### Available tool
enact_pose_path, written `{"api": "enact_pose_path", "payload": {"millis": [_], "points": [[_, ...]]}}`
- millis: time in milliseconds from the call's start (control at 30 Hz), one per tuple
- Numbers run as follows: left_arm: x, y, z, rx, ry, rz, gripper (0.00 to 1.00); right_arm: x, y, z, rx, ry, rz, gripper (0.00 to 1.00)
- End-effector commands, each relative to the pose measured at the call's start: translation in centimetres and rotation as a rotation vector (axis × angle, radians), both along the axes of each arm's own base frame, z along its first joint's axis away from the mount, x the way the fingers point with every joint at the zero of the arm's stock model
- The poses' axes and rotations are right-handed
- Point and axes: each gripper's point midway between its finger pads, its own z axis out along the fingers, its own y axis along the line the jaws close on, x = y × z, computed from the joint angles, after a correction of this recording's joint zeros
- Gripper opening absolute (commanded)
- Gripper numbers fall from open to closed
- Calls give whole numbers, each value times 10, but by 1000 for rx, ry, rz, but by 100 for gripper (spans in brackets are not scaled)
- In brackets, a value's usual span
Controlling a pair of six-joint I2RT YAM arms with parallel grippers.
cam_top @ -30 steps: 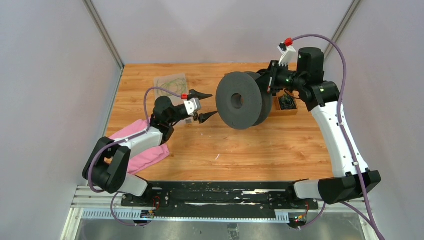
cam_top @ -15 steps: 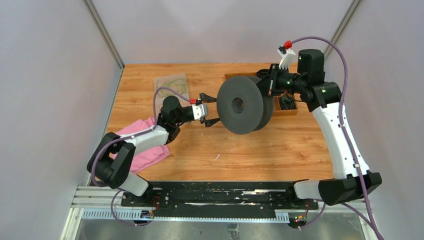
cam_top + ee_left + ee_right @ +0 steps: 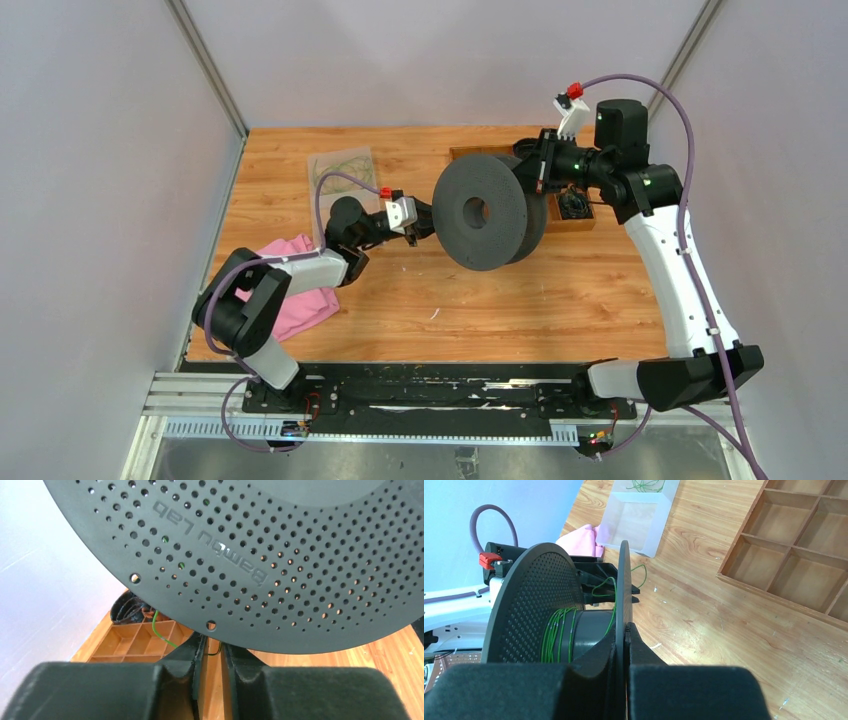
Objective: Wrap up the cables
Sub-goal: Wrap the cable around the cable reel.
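Right gripper (image 3: 624, 628) pinches one flange of the single black spool (image 3: 480, 212), held on edge at the centre of the overhead view over the wooden table (image 3: 560, 290). At the spool's rim, the left gripper (image 3: 212, 642) has its fingers near together with a slim gap; one of the cables (image 3: 162, 630) runs there, but whether it is nipped cannot be told. One compartment tray (image 3: 769, 594) lies behind the spool, partly hidden by it. One pink cloth (image 3: 300, 300) lies lower left and one clear container (image 3: 343, 167) upper left. Green cables ring the spool's hub in several turns, and more lie coiled in the container.

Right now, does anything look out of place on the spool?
Yes. The green cable lies in a few uneven turns on the spool, and part of it arcs loose past the rim near the left gripper, not wound in.
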Motion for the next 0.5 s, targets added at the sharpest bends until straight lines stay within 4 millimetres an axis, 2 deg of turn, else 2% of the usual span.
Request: {"api": "enact_pose_path", "payload": {"millis": [0,167,300,467], "points": [[-2,-1,19,-51,-28,4,14,-5,-3,18,19,-54,-7,1],[-8,2,0,10,45,12,0,10,-11,31,-6,-120,-74,1],[-17,4,-11,44,102,15,0,25,-18,38,-16,-160,-146,1],[-27,-1,-21,67,173,0,2,39,-23,38,-8,-175,-219,1]]}}
